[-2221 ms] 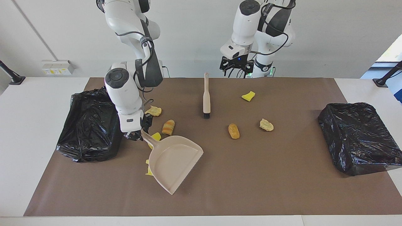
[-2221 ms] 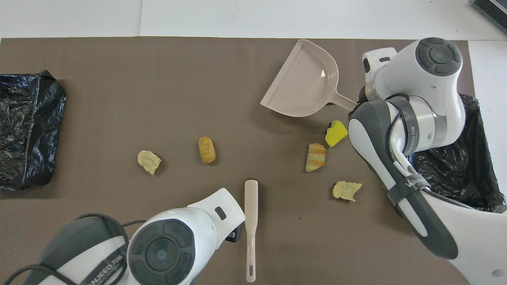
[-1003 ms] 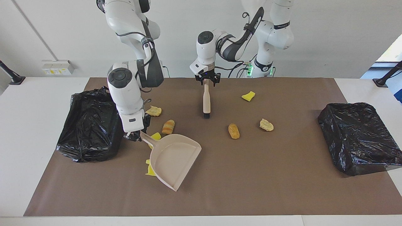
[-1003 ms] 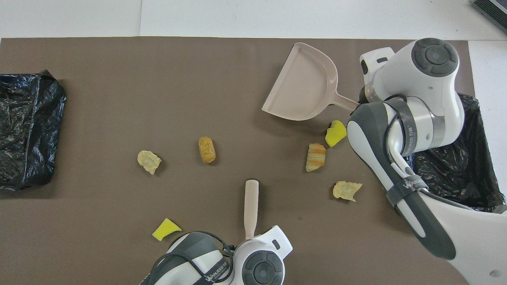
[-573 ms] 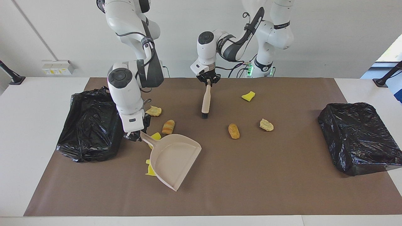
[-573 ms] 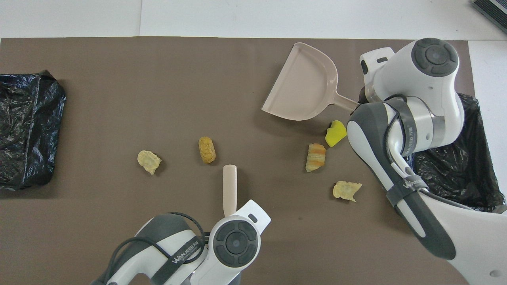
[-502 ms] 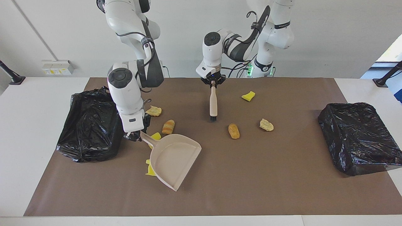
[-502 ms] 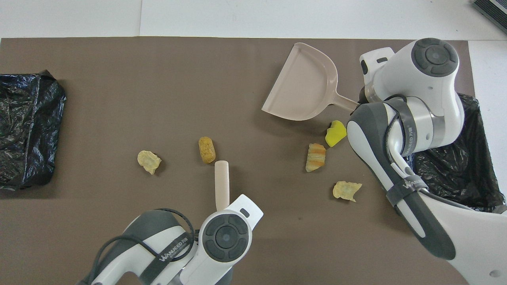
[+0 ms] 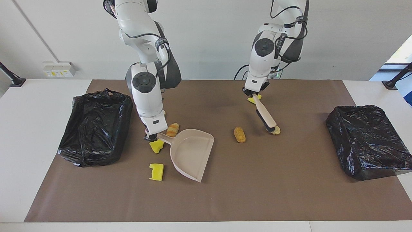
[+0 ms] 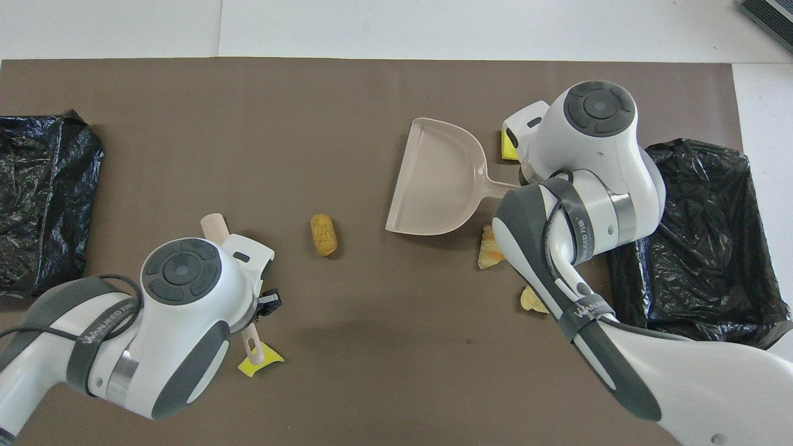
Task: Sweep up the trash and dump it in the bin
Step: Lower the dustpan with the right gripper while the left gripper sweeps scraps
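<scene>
My right gripper (image 9: 153, 137) is shut on the handle of the beige dustpan (image 9: 193, 151), which rests on the mat with its mouth toward the left arm's end. My left gripper (image 9: 253, 93) is shut on the beige brush (image 9: 265, 116), held slanted, its bristles at a pale scrap (image 9: 277, 130). An orange piece (image 9: 239, 134) lies between brush and dustpan. A yellow sponge (image 9: 252, 100) lies under the left gripper. A striped bread piece (image 9: 173, 129) and two yellow sponges (image 9: 156, 147) (image 9: 156, 171) lie around the dustpan's handle. Another pale scrap (image 10: 531, 301) shows partly under the right arm.
Two bins lined with black bags stand on the brown mat: one (image 9: 96, 129) at the right arm's end beside the dustpan, one (image 9: 367, 141) at the left arm's end. In the overhead view the arms hide much of the mat near the robots.
My left arm has carried the brush toward its end of the table and tilted it down to the pale scrap. My right arm has shifted and turned the dustpan, uncovering a yellow sponge.
</scene>
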Controlling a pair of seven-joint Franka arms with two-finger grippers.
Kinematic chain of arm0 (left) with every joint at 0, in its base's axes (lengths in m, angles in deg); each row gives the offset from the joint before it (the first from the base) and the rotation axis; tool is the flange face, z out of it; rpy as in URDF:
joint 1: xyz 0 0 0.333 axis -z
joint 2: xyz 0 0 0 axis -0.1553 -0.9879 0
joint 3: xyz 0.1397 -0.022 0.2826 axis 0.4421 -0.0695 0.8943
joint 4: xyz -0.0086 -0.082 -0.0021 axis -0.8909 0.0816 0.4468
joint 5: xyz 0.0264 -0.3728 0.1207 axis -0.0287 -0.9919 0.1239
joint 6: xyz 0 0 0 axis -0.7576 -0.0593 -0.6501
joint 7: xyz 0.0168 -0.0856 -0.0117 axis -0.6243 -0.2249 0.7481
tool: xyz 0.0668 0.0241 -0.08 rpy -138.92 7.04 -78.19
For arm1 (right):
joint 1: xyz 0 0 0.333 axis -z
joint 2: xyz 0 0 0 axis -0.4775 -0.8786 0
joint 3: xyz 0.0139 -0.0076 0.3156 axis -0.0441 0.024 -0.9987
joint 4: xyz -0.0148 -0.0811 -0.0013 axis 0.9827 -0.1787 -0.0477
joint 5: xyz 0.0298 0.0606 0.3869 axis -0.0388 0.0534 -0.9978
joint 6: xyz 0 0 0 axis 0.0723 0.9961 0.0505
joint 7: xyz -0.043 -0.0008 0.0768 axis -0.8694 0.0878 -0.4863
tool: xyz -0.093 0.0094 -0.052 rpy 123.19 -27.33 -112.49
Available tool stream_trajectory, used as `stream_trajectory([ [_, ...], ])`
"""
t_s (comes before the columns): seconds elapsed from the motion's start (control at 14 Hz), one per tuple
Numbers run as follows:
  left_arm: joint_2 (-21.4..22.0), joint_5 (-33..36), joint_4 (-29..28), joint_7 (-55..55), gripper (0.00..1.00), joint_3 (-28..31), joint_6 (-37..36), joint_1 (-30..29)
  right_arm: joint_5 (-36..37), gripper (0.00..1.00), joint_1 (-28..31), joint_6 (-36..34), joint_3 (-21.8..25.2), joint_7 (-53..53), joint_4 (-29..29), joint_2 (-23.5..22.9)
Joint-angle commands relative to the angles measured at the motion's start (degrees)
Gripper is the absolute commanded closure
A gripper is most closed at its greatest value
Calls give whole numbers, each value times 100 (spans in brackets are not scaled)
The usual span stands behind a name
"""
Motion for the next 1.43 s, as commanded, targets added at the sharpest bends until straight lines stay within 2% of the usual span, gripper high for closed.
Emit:
stream_trajectory([
  [0.0,23,149,-167,41,100,-99,358,-698,129,100,-173,-88,-108,-365,105,97],
  [0.29,-38,193,-211,-230,100,-99,456,-1341,305,100,-341,79,-117,-1321,211,132],
  [0.5,-82,184,-342,-539,100,-99,684,-1447,340,100,-578,79,-117,-1341,299,159],
  [0.79,-337,193,-325,-926,100,-125,719,-1342,332,100,-631,140,-126,-973,395,176],
  [1.15,-566,96,-281,-1023,100,-143,912,-631,262,100,-904,228,-126,-234,448,124],
  [1.36,-680,-394,-106,-1347,100,-143,895,-438,235,100,-1044,421,-126,143,457,80],
])
